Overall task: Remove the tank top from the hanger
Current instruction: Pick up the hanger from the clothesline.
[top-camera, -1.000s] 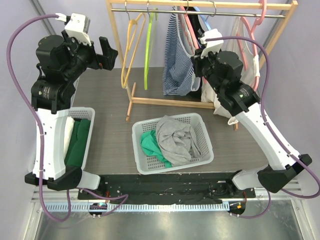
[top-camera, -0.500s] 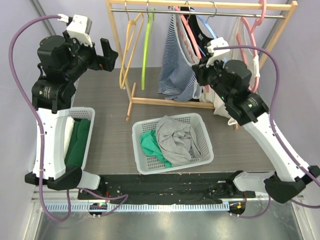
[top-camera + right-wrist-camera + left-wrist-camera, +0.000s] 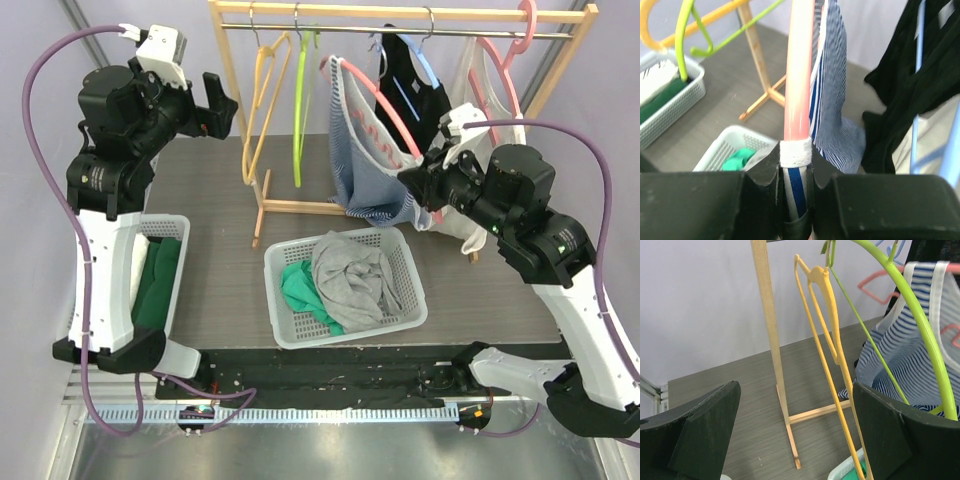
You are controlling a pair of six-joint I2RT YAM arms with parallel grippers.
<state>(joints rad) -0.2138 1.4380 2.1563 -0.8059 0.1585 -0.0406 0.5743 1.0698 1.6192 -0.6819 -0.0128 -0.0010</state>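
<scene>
A blue-and-white striped tank top (image 3: 368,165) hangs on a pink hanger (image 3: 383,102), which is off the rail and tilted in front of the rack. My right gripper (image 3: 427,172) is shut on the hanger's lower end, with the top's strap pinched against it; in the right wrist view the hanger (image 3: 799,75) and the tank top (image 3: 832,95) run up from the shut jaws (image 3: 796,187). My left gripper (image 3: 215,100) is open and empty, held high left of the rack; in the left wrist view (image 3: 795,440) it faces the rack foot.
A wooden rack (image 3: 232,70) carries a yellow hanger (image 3: 262,100), a green hanger (image 3: 298,110), a black garment (image 3: 405,70) and a white garment on a pink hanger (image 3: 500,80). A white basket (image 3: 415,285) of clothes sits centre; another basket (image 3: 177,275) sits left.
My right gripper has pulled the pink hanger with the striped top off the rail, forward and to the right. The left arm has barely moved.
</scene>
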